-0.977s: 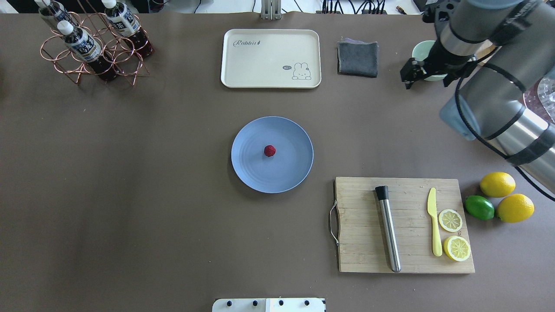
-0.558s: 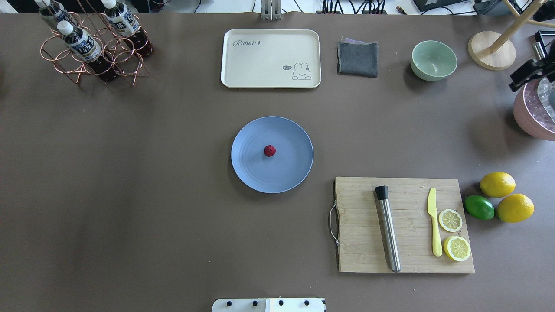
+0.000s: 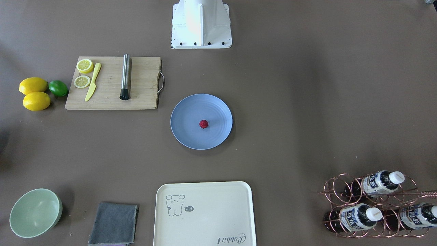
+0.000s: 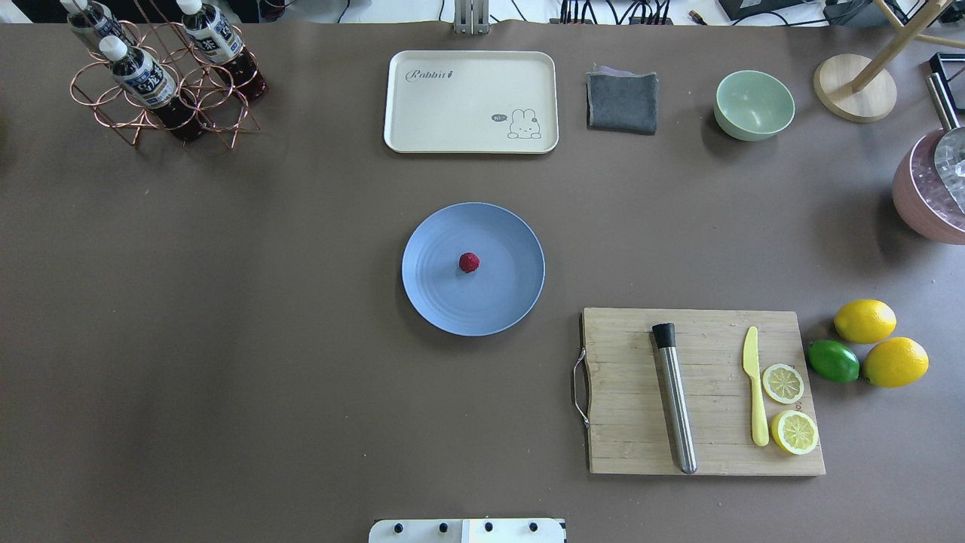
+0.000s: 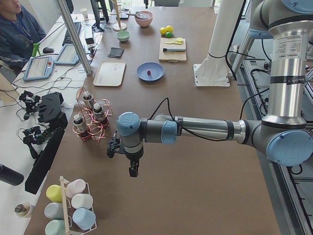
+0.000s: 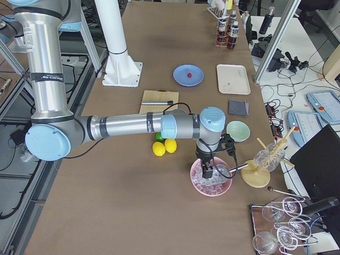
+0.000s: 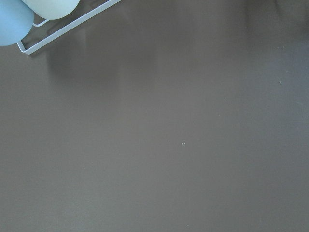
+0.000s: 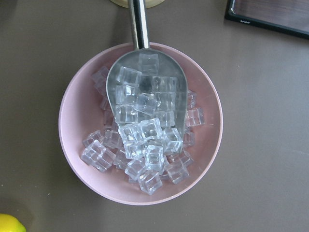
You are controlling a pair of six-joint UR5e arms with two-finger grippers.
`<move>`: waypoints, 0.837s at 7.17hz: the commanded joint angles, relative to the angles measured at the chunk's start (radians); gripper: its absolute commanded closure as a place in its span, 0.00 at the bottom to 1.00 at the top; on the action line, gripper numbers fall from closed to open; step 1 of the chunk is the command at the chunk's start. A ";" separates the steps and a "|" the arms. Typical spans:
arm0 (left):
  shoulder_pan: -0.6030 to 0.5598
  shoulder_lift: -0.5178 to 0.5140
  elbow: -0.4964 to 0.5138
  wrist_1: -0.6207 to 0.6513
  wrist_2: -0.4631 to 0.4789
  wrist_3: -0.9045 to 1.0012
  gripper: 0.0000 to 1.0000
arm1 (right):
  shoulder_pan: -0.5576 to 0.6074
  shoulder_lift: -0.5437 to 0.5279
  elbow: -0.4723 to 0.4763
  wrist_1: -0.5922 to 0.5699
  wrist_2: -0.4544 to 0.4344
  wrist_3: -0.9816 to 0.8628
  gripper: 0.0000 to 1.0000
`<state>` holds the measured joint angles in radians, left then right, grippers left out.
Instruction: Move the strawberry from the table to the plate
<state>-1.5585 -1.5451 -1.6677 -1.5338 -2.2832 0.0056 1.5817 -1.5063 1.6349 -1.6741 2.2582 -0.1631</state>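
Where the front-facing camera looks down, the strawberry (image 3: 203, 124) lies near the middle of the blue plate (image 3: 186, 112), which sits at the centre of the brown table (image 3: 307, 102). A wooden cutting board (image 3: 143, 85) lies near the plate on the robot's side, and a cream tray (image 3: 205, 218) on the opposite side. From overhead, the berry rests just left of the plate's centre, with a green bowl (image 4: 754, 105) and a grey cloth (image 4: 622, 102) along the far edge and a pink bowl (image 4: 905, 196) at the right edge. The left-end camera shows the near arm stretched out low, the left gripper (image 5: 133, 171) pointing down over bare table beside a copper bottle rack (image 5: 90, 120), well apart from the plate; I cannot tell how wide its fingers stand. From the right end, the right gripper (image 6: 208, 171) hangs over the pink bowl, its spread likewise impossible to tell. The left wrist camera sees bare table and pastel cups (image 7: 14, 21) in one corner. The right wrist camera looks straight down on ice cubes (image 8: 145, 140) and a metal scoop (image 8: 140, 24) in the pink bowl.
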 commanded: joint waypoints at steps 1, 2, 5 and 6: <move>-0.001 0.008 -0.003 -0.005 0.001 0.002 0.02 | 0.040 -0.034 -0.004 -0.007 -0.005 -0.003 0.00; 0.000 0.006 -0.001 -0.005 0.001 0.002 0.02 | 0.047 -0.044 -0.003 -0.006 -0.003 -0.003 0.00; 0.000 0.003 -0.001 0.003 -0.007 -0.002 0.02 | 0.049 -0.057 -0.001 -0.004 -0.002 -0.003 0.00; 0.000 0.003 0.000 0.003 -0.010 -0.002 0.02 | 0.049 -0.058 -0.001 -0.004 -0.002 -0.003 0.00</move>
<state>-1.5588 -1.5407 -1.6690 -1.5319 -2.2893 0.0040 1.6297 -1.5622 1.6330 -1.6788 2.2564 -0.1657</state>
